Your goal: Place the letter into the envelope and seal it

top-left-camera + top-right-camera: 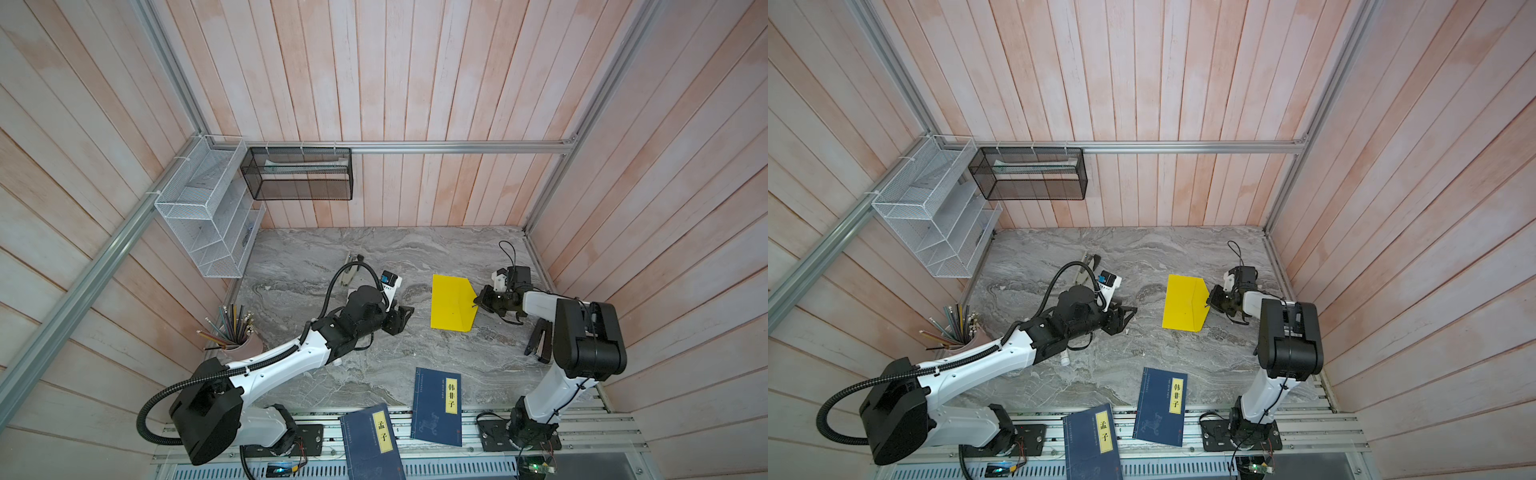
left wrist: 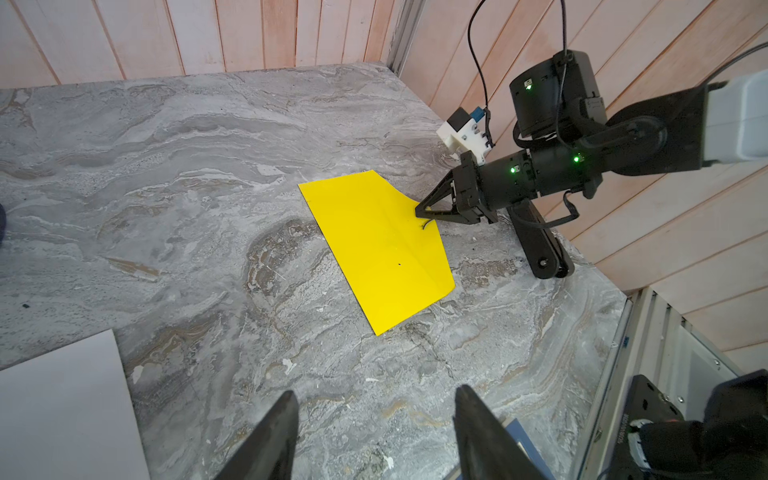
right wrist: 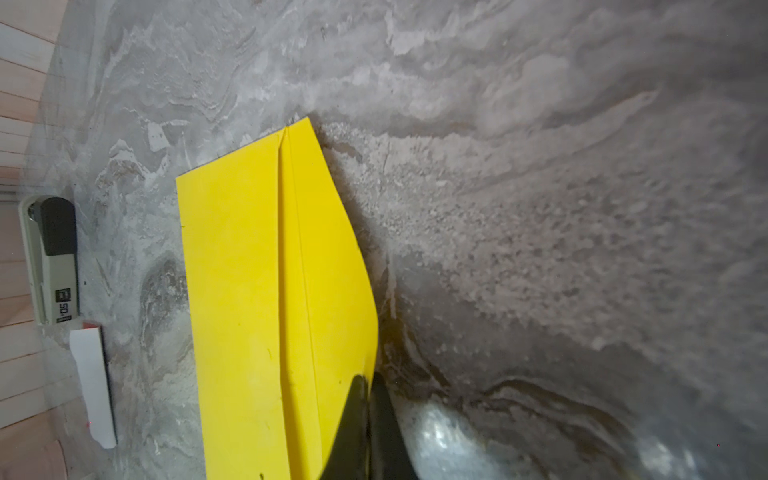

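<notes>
Here we take the table (image 1: 374, 257) first. Two books (image 1: 438, 405) lie at its near edge, overhanging the rail. The nearer of the two is cut off by the frame in both top views.

The envelope (image 1: 451, 303) lies right of centre, well apart from the books, with its tapered flap spread toward the right arm.

The letter (image 2: 62, 407) lies left of the envelope and apart from it. The left wrist view cuts it off at the frame corner. The right wrist view shows it nearly edge-on as a white strip with a red end (image 3: 93, 386), and we cannot make out its print. In both top views the left arm hides most of it.

The right gripper (image 2: 419, 211) is clenched on the flap's outer edge. Only its fingertips (image 3: 353, 415) enter the right wrist view.

The left gripper (image 2: 378, 432) hangs released over bare table, grasping nothing.

A stapler (image 3: 52, 257) lies just beside the letter's red end.
</notes>
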You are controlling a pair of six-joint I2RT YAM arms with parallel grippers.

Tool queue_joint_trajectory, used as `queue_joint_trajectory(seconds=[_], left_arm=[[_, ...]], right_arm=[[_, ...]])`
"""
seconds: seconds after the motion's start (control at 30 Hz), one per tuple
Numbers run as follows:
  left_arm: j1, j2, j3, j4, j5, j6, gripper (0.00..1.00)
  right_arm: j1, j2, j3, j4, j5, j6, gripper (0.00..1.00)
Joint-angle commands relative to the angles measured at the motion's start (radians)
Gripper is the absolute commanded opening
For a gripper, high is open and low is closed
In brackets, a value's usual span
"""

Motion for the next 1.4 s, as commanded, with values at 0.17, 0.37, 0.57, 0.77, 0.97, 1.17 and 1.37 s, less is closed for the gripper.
queue_joint_trajectory(seconds=[0.17,0.37,0.57,0.77,0.97,1.17,1.37], left_arm=[[-0.006,-0.041,0.027,-0.035,-0.051,0.051,0.62],[-0.005,-0.086,0.018,-0.06,-0.086,0.065,0.62],[-0.003,-0.125,0.002,-0.079,-0.11,0.064,0.61],[-0.002,-0.143,-0.004,-0.09,-0.125,0.068,0.61],[-0.001,-0.144,0.0,-0.093,-0.13,0.072,0.61],[0.001,-0.153,-0.007,-0.091,-0.14,0.071,0.61],[0.005,-0.156,-0.01,-0.097,-0.14,0.078,0.61]], right_arm=[[0.071,-0.038,0.062,-0.091,-0.058,-0.043,0.01],[0.179,-0.049,0.074,-0.074,-0.048,0.032,0.0],[0.268,-0.082,0.046,0.012,-0.014,0.179,0.0],[0.359,-0.1,0.016,0.091,0.028,0.288,0.0],[0.436,-0.103,0.004,0.119,0.067,0.338,0.0],[0.453,-0.115,-0.063,0.179,0.108,0.393,0.0],[0.462,-0.114,-0.101,0.188,0.106,0.381,0.0]])
